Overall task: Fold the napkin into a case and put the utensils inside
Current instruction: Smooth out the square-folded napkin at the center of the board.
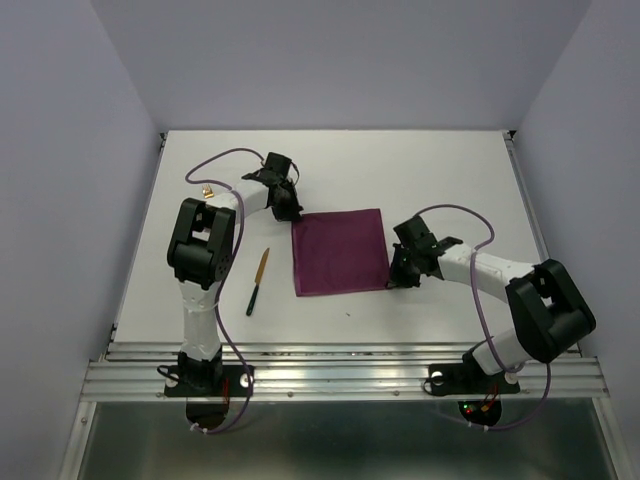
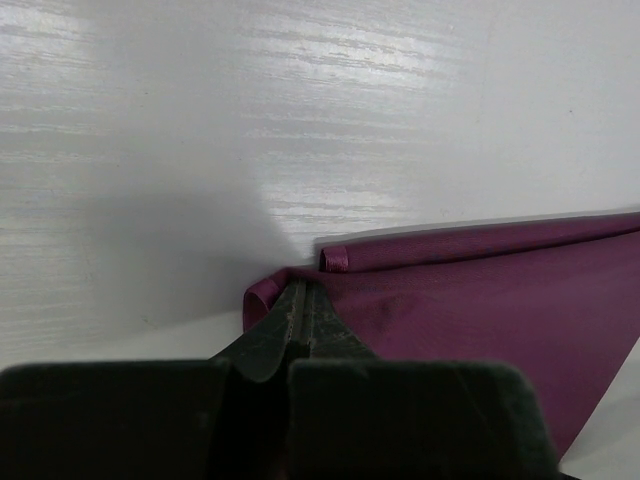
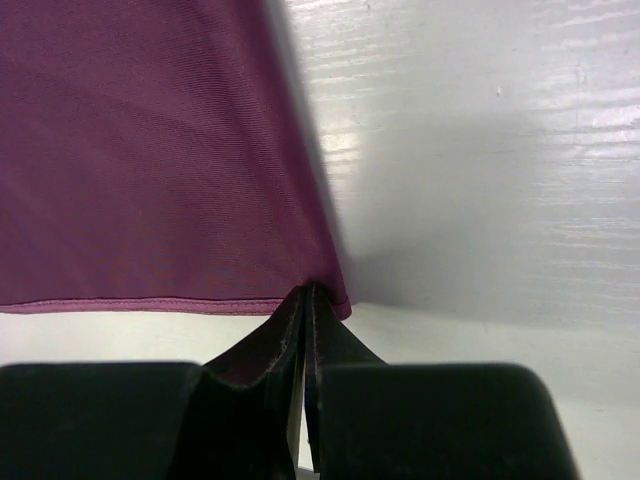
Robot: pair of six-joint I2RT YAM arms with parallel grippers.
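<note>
**A:** What sort of place are you working in?

**B:** A white table (image 1: 450, 180), glossy enough to throw the light back, with plain pale lilac walls (image 1: 350, 60) on three sides. A ribbed metal rail (image 1: 350, 368) runs along the near edge, where my bases are bolted.

**A:** And the napkin?

**B:** The napkin (image 1: 340, 250) lies spread flat near the middle of the table, roughly square. My left gripper (image 1: 288, 212) is pinched tight on its far left corner, where the cloth rolls over in a small curl beside my fingertips. My right gripper (image 1: 395, 278) is clamped on the near right corner, jaws pressed together with the hem between them.

**A:** The utensils?

**B:** The knife (image 1: 258, 282) lies left of the napkin and apart from it, gold blade pointing away and black handle toward the rail. A small gold piece (image 1: 208, 190) sits far left by my cable; I cannot tell what it is.

**A:** Room to move?

**B:** Open white surface runs from the napkin back to the far wall, and out to the right. The left side is tighter, with my arm near the table's edge.
</note>
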